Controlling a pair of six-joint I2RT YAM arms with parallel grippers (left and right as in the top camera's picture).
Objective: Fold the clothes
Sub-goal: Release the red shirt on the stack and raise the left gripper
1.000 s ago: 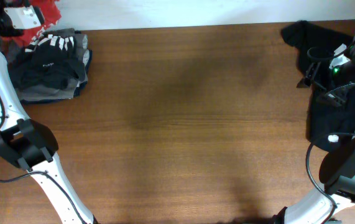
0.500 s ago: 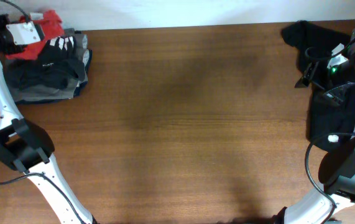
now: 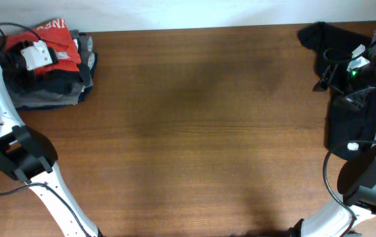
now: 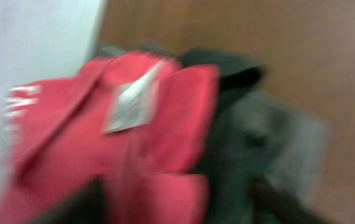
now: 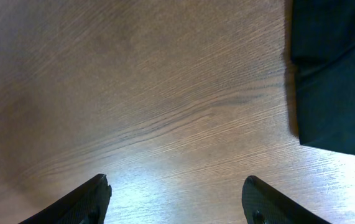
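Observation:
The red-orange T-shirt (image 3: 59, 36) lies on top of a pile of dark garments (image 3: 49, 82) at the table's far left corner. In the blurred left wrist view the T-shirt (image 4: 133, 124) shows its white neck tag (image 4: 130, 102) and a bit of white lettering (image 4: 22, 99). My left gripper (image 3: 43, 56) hovers over it, and its jaws (image 4: 177, 205) stand wide apart with red cloth lying loose between them. My right gripper (image 3: 326, 76) is at the far right, open (image 5: 174, 199) above bare wood.
A black garment (image 3: 346, 118) is spread along the right edge beneath the right arm, and its edge (image 5: 332, 74) shows at the right of the right wrist view. The dark pile (image 4: 258, 143) has grey and black layers. A white wall runs behind the table.
My left gripper carried the red T-shirt from the back corner forward onto the dark pile, then its jaws opened and let go. The right arm has not moved.

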